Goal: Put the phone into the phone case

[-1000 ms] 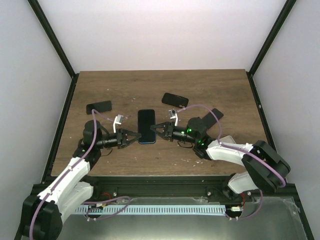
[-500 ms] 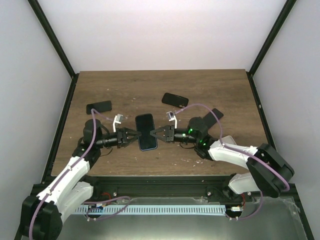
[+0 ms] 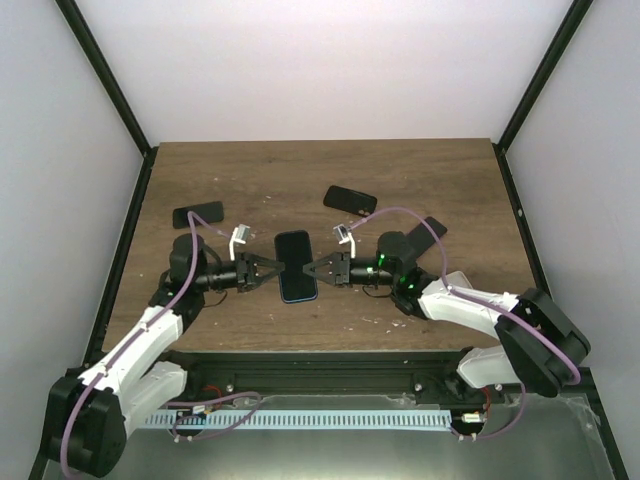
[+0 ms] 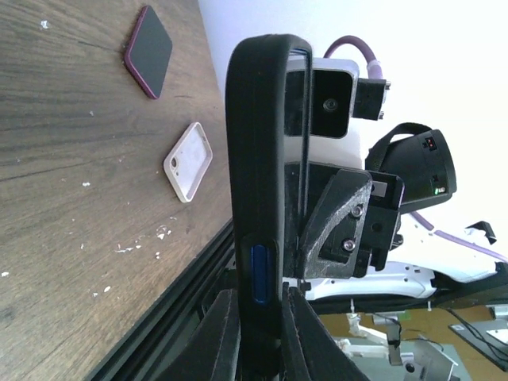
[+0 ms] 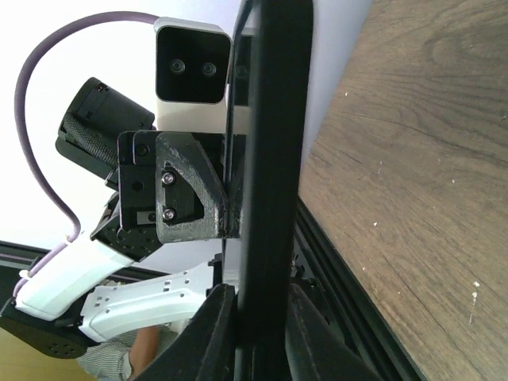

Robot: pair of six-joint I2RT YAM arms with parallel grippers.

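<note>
A dark phone (image 3: pixel 296 265) is held between both grippers, above the table's middle. My left gripper (image 3: pixel 272 271) is shut on its left edge and my right gripper (image 3: pixel 319 270) on its right edge. In the left wrist view my gripper (image 4: pixel 258 317) clamps a thick black case edge (image 4: pixel 254 151) with a blue side button (image 4: pixel 258 274). A thin dark slab sits flush against the case. In the right wrist view my gripper (image 5: pixel 258 317) clamps the same black edge (image 5: pixel 270 143). I cannot tell how fully the phone sits in the case.
A dark phone or case (image 3: pixel 198 214) lies at the far left, another (image 3: pixel 350 199) lies beyond the right gripper, and a third (image 3: pixel 432 230) lies partly behind the right arm. The left wrist view shows a maroon-edged phone (image 4: pixel 149 51) and a white case (image 4: pixel 189 161) on the wood.
Both grippers have stayed on the phone's two long sides. The phone has shifted slightly nearer and tilted.
</note>
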